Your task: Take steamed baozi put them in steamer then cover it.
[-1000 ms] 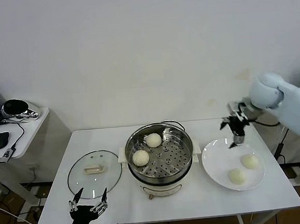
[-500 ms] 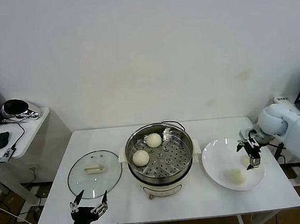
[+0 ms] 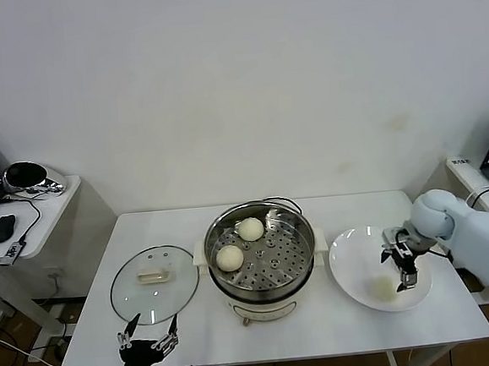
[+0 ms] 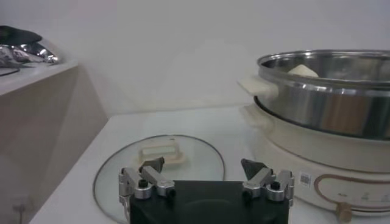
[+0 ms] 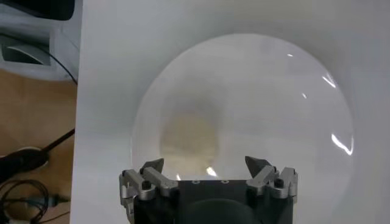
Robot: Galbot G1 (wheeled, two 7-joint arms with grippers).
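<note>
The steamer [image 3: 261, 277] stands mid-table with two baozi [image 3: 250, 229] [image 3: 229, 257] on its perforated tray. It also shows in the left wrist view [image 4: 323, 103], with one bun's top [image 4: 303, 70] above the rim. On the white plate [image 3: 343, 253] one baozi [image 3: 380, 288] shows. My right gripper [image 3: 402, 269] hangs open low over the plate and hides the spot beside it. In the right wrist view a baozi [image 5: 189, 137] lies on the plate [image 5: 274, 91] just ahead of the open right gripper [image 5: 204, 163]. My left gripper [image 3: 147, 347] waits open at the table's front edge.
The clear glass lid [image 3: 154, 279] with a white handle lies flat left of the steamer, just ahead of the left gripper [image 4: 202, 165] in the left wrist view [image 4: 158, 159]. A side table [image 3: 26, 204] with a mouse stands at far left. The steamer's black cord runs behind it.
My right gripper has come from above the plate's back edge forward and down over the plate, covering one of the two buns there. The left gripper has sunk slightly.
</note>
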